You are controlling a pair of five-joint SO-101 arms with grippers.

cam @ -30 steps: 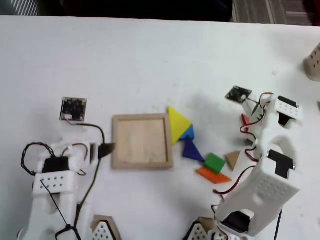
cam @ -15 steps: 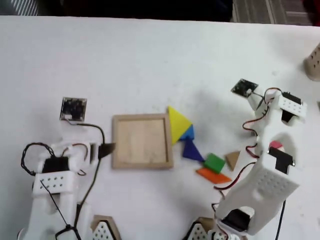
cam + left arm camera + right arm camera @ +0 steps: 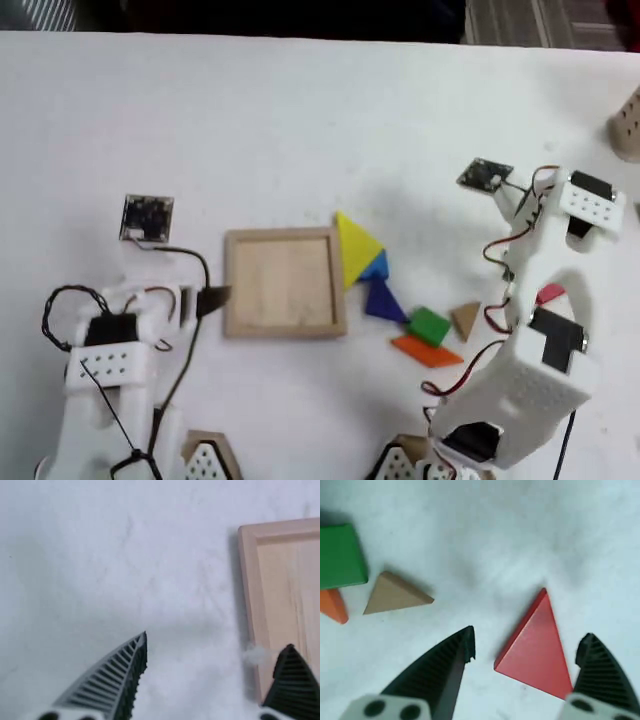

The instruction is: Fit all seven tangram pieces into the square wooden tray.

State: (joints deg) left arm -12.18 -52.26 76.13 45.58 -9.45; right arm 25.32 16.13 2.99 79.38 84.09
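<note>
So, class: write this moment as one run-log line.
tray: empty | left gripper: open, by tray edge | right gripper: open, astride red triangle

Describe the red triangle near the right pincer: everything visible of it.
The red triangle is a flat, thick-edged piece, evenly coloured, seemingly painted wood. It lies flat on the white table, framed by the open right pincer, which does not clearly touch it. Nothing else touches it, and it sits well apart from the tan triangle.
</note>
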